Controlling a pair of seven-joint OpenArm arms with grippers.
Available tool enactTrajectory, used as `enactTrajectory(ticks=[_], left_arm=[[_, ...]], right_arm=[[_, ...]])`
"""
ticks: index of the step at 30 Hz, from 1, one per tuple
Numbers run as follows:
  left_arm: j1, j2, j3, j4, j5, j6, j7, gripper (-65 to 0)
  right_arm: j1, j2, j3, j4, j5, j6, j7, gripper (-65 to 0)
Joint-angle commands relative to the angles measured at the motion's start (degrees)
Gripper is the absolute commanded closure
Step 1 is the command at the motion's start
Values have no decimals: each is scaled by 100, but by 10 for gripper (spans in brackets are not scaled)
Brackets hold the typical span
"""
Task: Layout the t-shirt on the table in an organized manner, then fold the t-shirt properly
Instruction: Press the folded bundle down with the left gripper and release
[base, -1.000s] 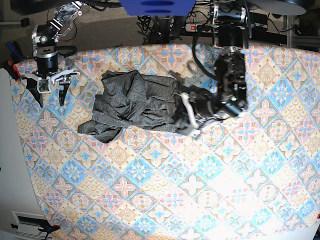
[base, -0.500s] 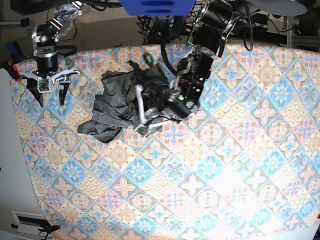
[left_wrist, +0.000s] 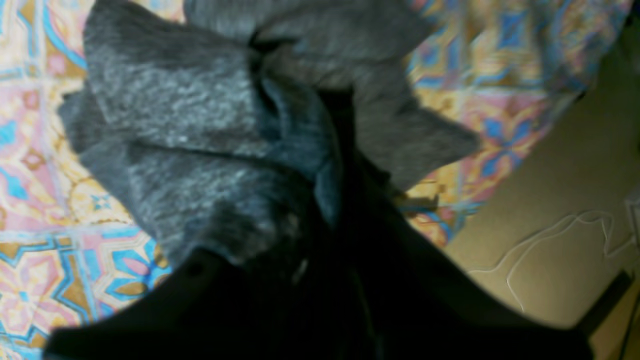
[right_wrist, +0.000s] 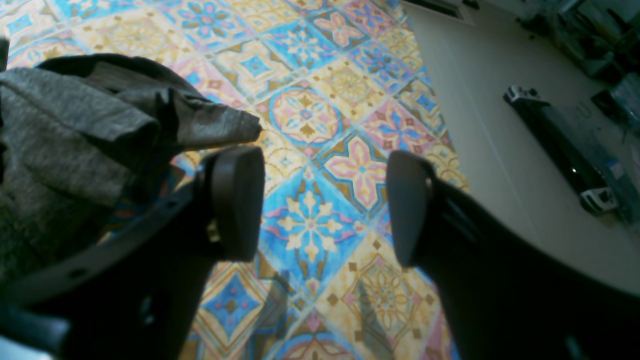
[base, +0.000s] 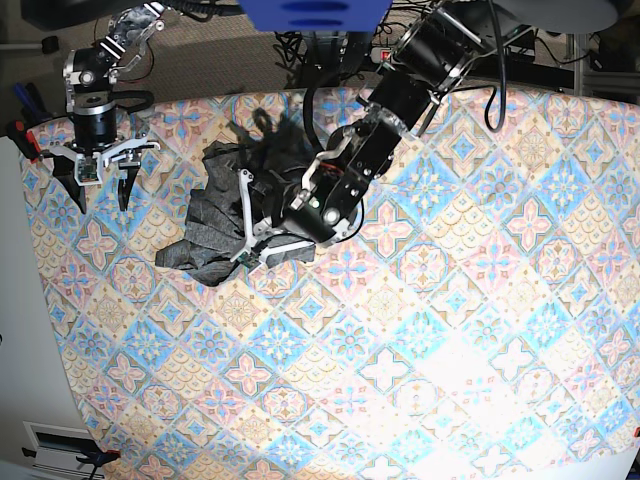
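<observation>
The dark grey t-shirt (base: 212, 215) lies crumpled at the back left of the table (base: 400, 380). My left gripper (base: 243, 238) reaches across it from the right and is shut on a bunch of its fabric. In the left wrist view the t-shirt (left_wrist: 200, 150) gathers into folds that run into the dark jaws. My right gripper (base: 100, 188) hangs open over the table's far left corner, apart from the shirt. The right wrist view shows its fingers (right_wrist: 235, 200) spread wide over bare cloth, with a sleeve of the t-shirt (right_wrist: 75, 125) just to their left.
The table's left edge and the floor (right_wrist: 500, 150) lie close beside my right gripper. A black bar (right_wrist: 560, 145) lies on that floor. Cables and a power strip (base: 385, 55) sit behind the table's back edge.
My left arm has swung left across the table, dragging the shirt's right side over onto its left part. The shirt is now more bunched. The right arm has not moved.
</observation>
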Motion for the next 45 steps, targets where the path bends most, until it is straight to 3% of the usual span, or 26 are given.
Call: enactTrajectory(ticks=[1, 5, 8, 12, 18, 22, 28, 37, 42, 45], left_arm=[[-103, 141, 4, -4, -72, 11, -57, 0], [-59, 263, 65, -171, -72, -24, -119, -261], [-94, 263, 584, -171, -80, -33, -514, -337], [-94, 263, 971, -233, -72, -33, -1341, -306], [-77, 263, 1015, -953, -72, -33, -2993, -245], [134, 263, 1023, -496, -80, -33, -3670, -221], [574, -158, 997, 1033, -36, -33, -3837, -212], [1066, -1327, 865, 1895, -36, 11, -3820, -211], [987, -1301, 557, 1165, -28, 11, -3811, -211], [433, -1002, 557, 84, -72, -33, -3811, -211]], right_arm=[[11, 40, 20, 107, 118, -34, 162, -372], [11, 40, 20, 99, 118, -34, 162, -372], [29, 40, 20, 99, 118, -34, 162, -372], [37, 40, 20, 99, 109, -34, 162, -372], [20, 40, 20, 99, 118, -34, 162, -372], [20, 40, 20, 72, 118, -34, 162, -372], [11, 40, 20, 55, 118, -34, 162, -372], [29, 40, 20, 37, 118, -34, 162, -372], [20, 40, 20, 28, 118, -34, 162, -372], [11, 40, 20, 28, 118, -34, 162, -372]])
